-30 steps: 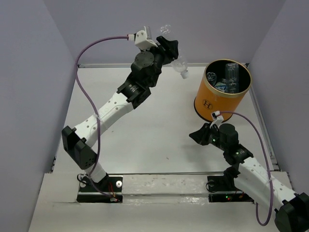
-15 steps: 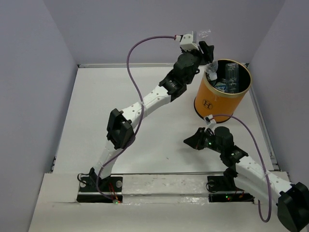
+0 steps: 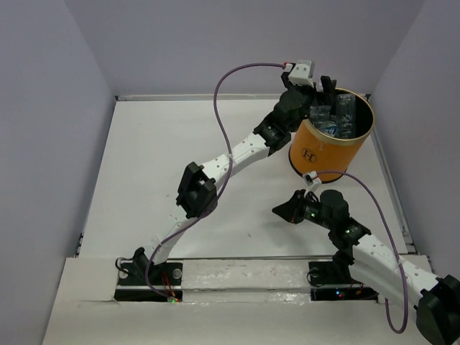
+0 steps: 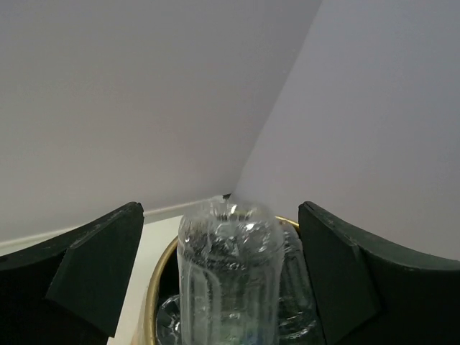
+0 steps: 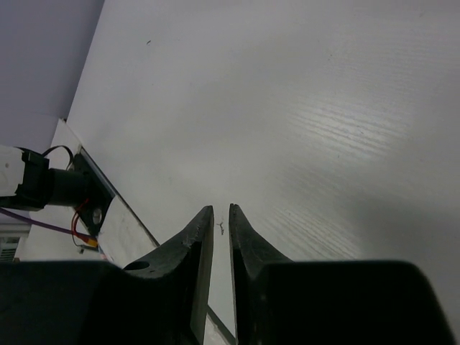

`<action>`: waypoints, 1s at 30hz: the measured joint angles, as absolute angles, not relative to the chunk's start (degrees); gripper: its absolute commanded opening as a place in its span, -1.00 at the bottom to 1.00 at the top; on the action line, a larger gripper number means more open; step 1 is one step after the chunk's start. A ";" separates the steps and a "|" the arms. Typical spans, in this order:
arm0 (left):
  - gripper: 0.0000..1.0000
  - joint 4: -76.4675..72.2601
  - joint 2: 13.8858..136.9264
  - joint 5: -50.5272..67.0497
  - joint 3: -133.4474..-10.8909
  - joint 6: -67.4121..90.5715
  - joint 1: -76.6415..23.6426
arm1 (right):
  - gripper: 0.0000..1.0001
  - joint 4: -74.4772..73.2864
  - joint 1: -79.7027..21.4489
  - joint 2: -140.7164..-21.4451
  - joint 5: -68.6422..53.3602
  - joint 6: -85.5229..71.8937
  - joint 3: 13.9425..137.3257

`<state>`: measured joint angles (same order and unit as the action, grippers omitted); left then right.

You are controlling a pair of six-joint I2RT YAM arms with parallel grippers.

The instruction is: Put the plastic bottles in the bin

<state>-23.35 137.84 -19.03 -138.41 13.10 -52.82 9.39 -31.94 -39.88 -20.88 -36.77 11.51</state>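
My left gripper (image 4: 219,214) is spread wide over the bin (image 3: 316,147); 1 clear bottle (image 4: 228,273) stands between its fingers, touching neither, above other bottles (image 3: 345,113) inside; my right gripper (image 5: 221,210), pressed nearly together, holds nothing above the table (image 5: 323,108).

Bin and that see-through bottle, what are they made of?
The bottle looks like thin clear plastic: you can see through it, and its ribbed wall catches glossy glints. The bin has a smooth orange-yellow wall with a soft sheen and a thin pale rim. It could be coated cardboard, plastic or metal; the pictures do not settle which.
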 measured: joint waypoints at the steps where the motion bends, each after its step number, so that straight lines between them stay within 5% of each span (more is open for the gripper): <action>1: 0.98 -23.51 137.84 -18.72 -138.34 12.71 -52.82 | -0.60 9.41 -31.94 -39.66 -20.80 -36.67 11.51; 11: 0.98 -22.44 132.57 -13.74 -133.71 11.27 -53.63 | -0.57 7.03 -31.94 -39.16 -18.50 -34.26 12.62; 20: 0.98 -18.20 104.66 -17.93 -113.67 7.92 -54.57 | -0.41 1.19 -31.94 -35.22 -15.00 -31.05 19.53; 23: 0.98 -16.23 90.30 -22.65 -102.00 7.01 -54.54 | -0.17 0.34 -31.94 -34.63 -14.48 -30.35 22.59; 26: 0.98 -14.31 79.85 -26.92 -93.56 6.87 -54.50 | 0.66 -1.45 -31.94 -34.00 -13.91 -29.32 25.89; 30: 0.98 -9.43 62.04 -29.32 -72.23 7.60 -54.35 | 0.99 -6.33 -31.94 -33.12 -12.14 -26.09 32.16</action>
<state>-9.43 62.04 -29.32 -72.23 7.60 -54.35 -6.33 -31.94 -33.12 -12.14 -26.09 32.16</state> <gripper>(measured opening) 0.989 0.922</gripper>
